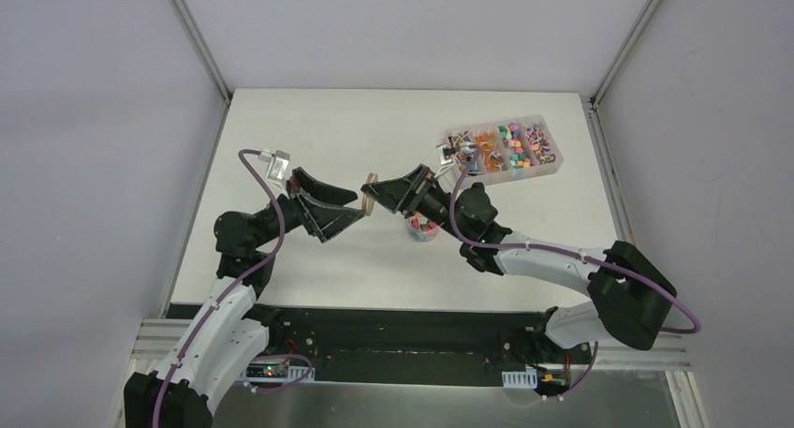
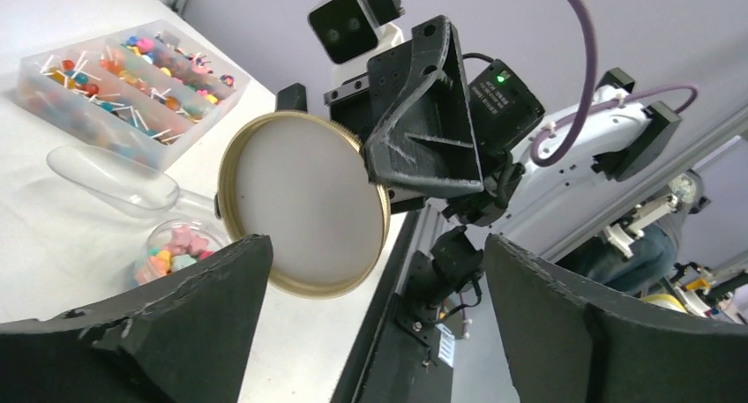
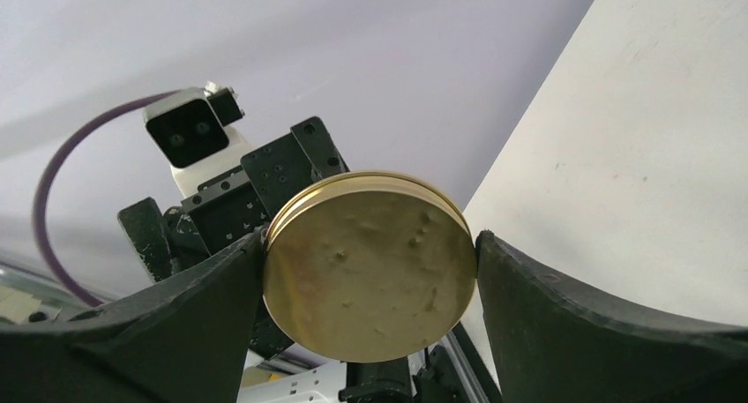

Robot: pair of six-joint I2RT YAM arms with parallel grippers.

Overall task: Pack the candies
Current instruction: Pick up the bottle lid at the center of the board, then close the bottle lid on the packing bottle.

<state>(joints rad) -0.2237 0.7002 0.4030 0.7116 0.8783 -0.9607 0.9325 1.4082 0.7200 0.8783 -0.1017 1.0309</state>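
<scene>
**Gold lid gripped by the right arm**

The right fingers (image 3: pixel 220 306) are gripping a gold lid (image 3: pixel 366 275) by its rim, flat face toward the left fingers (image 2: pixel 198 310), which are standing spread, clear of it. Candies (image 1: pixel 506 147) are sitting in a jar (image 2: pixel 145 264) just to the right of the right fingers and in a long divided box (image 1: pixel 538 172) beyond them, lying crosswise on the white counter (image 1: pixel 328 138).

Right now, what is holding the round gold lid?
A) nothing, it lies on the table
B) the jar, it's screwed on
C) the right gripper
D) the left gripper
C: its own wrist view shows the gold lid pinched between the two fingers of the right gripper, while the left gripper stands open.
</scene>
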